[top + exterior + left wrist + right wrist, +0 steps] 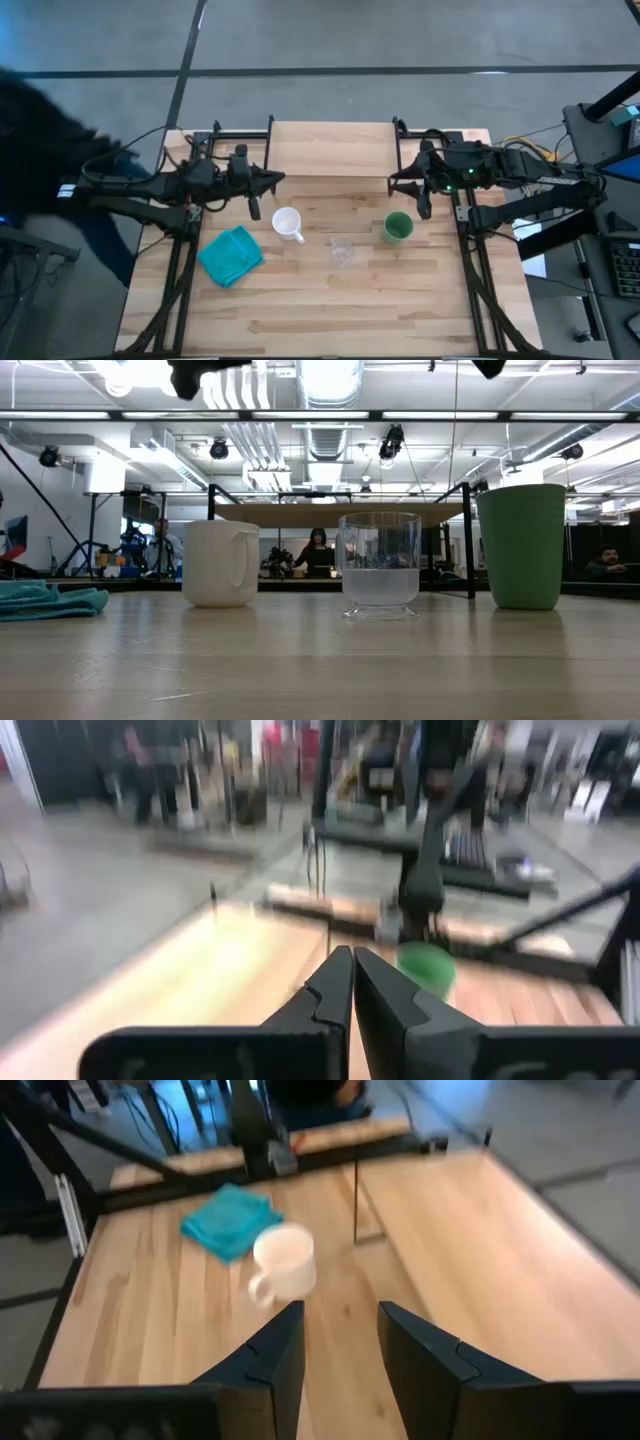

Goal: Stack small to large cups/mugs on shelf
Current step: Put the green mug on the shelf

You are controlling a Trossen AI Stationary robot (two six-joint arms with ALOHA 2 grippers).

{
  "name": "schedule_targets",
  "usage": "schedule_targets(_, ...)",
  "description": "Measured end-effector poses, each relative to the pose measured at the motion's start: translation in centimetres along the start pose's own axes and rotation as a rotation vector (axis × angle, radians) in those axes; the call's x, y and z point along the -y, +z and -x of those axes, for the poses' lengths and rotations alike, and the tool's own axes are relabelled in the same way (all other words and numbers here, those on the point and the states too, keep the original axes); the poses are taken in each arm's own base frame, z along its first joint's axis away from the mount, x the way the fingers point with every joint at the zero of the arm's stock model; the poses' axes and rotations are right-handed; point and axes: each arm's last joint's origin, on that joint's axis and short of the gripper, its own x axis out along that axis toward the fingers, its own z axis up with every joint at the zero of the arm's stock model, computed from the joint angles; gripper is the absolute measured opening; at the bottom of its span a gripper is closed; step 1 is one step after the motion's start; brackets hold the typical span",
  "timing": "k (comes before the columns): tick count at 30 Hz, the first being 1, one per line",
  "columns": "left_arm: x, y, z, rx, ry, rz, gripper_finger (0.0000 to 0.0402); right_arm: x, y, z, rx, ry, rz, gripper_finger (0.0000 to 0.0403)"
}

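On the wooden tabletop (330, 310), the teal cloth (231, 255) lay crumpled toward the left side, holding nothing and touched by nothing. Above it and slightly to the right, the left gripper (278, 179) hung over the table near the shelf's left end, its two fingers (330, 988) pressed together with nothing between them. Just below that gripper stood the white mug (287, 222), upright, its handle turned toward the front edge of the table. To its right, a little nearer the front, sat the small clear glass cup (342, 252), upright and apart from both neighbours; in the low view it stood between the mug and the green cup. Farther right stood the taller green cup (398, 227), upright and open at the top. Over it, near the shelf's right end, the right gripper (394, 181) hovered with its fingers (278, 1348) spread and empty. The shelf (331, 148), a light-wood board on black legs, ran along the back of the table between the two arms, with no cup on it
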Motion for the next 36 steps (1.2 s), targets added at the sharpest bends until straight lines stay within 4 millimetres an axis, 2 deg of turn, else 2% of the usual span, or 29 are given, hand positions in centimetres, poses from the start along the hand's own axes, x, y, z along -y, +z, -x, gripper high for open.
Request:
schedule_targets(9,0.7,-2.0,-1.7,-0.16,-0.117,0.037,0.0,-0.3,-1.4,-2.0,-0.211,0.056,-0.14,0.011)
schedule_targets(19,1.9,-3.2,-4.8,-0.295,-0.239,0.137,0.0,-0.7,-2.0,-5.7,-0.328,0.054,-0.144,0.01)
schedule_targets(28,3.0,-2.3,-7.9,-0.341,-0.287,0.124,0.0,-0.9,-2.5,-7.7,-0.385,0.037,-0.207,0.0102)
schedule_targets(36,3.0,-0.5,-7.4,-0.34,-0.266,0.05,0.0,-2.2,-2.6,-9.2,-0.406,0.132,-0.223,0.0098)
